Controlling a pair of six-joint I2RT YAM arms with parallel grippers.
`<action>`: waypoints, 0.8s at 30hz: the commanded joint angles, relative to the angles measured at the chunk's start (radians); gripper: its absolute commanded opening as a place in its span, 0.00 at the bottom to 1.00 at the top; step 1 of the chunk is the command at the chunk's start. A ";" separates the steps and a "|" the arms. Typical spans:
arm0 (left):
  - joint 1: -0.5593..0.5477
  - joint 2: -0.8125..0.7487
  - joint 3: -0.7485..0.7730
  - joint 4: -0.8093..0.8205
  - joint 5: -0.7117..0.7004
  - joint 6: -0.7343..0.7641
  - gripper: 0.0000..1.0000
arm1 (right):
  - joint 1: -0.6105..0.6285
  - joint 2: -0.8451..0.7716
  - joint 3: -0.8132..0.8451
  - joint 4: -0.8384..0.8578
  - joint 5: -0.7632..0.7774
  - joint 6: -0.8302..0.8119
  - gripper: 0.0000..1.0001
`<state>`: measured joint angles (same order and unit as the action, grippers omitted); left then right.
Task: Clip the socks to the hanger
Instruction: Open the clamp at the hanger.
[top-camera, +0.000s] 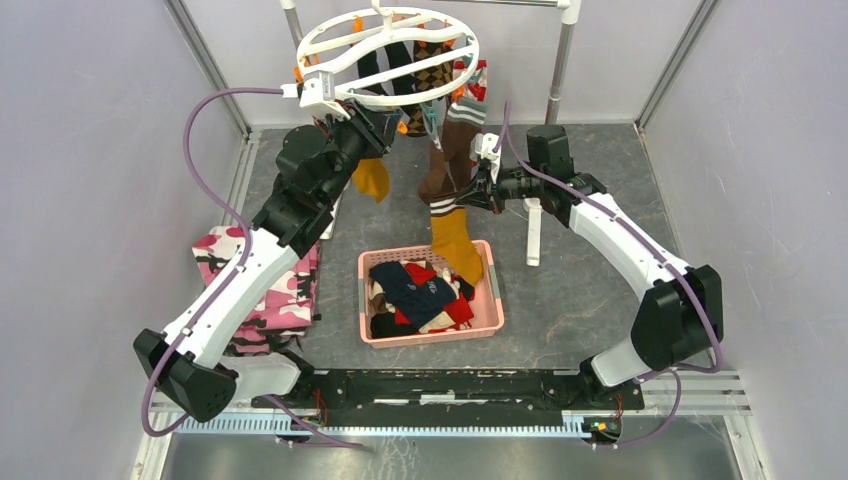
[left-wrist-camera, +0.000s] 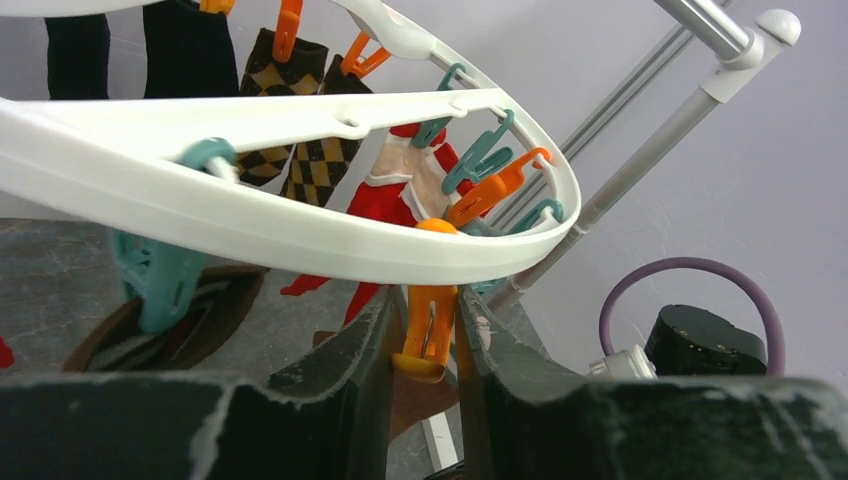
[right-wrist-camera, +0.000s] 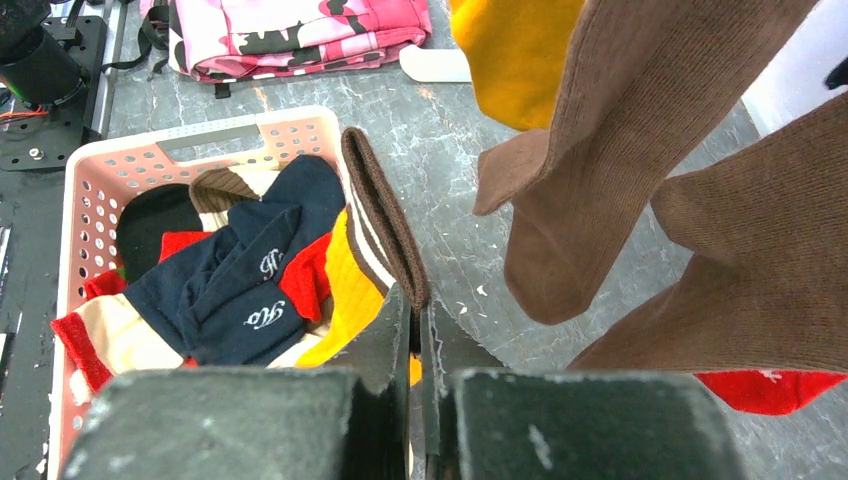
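The white round hanger (top-camera: 412, 97) (left-wrist-camera: 300, 225) hangs at the back with orange and teal clips. Argyle socks (left-wrist-camera: 315, 165), a red sock (left-wrist-camera: 385, 200) and brown socks (right-wrist-camera: 620, 150) dangle from it. My left gripper (top-camera: 392, 122) (left-wrist-camera: 425, 330) reaches up under the outer ring, opening around an orange clip (left-wrist-camera: 428, 335). My right gripper (top-camera: 476, 190) (right-wrist-camera: 415, 310) is shut on the striped cuff of a brown and mustard sock (top-camera: 455, 240) (right-wrist-camera: 375, 210). This sock hangs down to the pink basket (top-camera: 490, 310). More socks (right-wrist-camera: 240, 280) lie in the basket.
A pink camouflage cloth (top-camera: 270, 290) lies on the table to the left, beside my left arm. The metal rack's pole (top-camera: 562, 60) rises at the back right, and its white foot (top-camera: 533, 230) lies under my right arm. Grey walls close in both sides.
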<state>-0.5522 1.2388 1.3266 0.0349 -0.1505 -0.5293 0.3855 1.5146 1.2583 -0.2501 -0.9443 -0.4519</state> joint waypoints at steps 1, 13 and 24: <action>0.000 -0.036 -0.010 0.049 -0.064 0.032 0.40 | 0.002 -0.033 0.034 0.003 -0.006 -0.013 0.00; 0.000 -0.056 -0.038 0.016 -0.144 0.022 0.57 | 0.002 -0.027 0.032 0.006 -0.017 -0.007 0.00; -0.003 -0.067 -0.035 0.013 -0.083 0.026 0.64 | 0.002 -0.025 0.029 0.013 -0.031 -0.004 0.00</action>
<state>-0.5522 1.2087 1.2869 0.0322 -0.2604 -0.5289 0.3855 1.5116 1.2583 -0.2565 -0.9497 -0.4541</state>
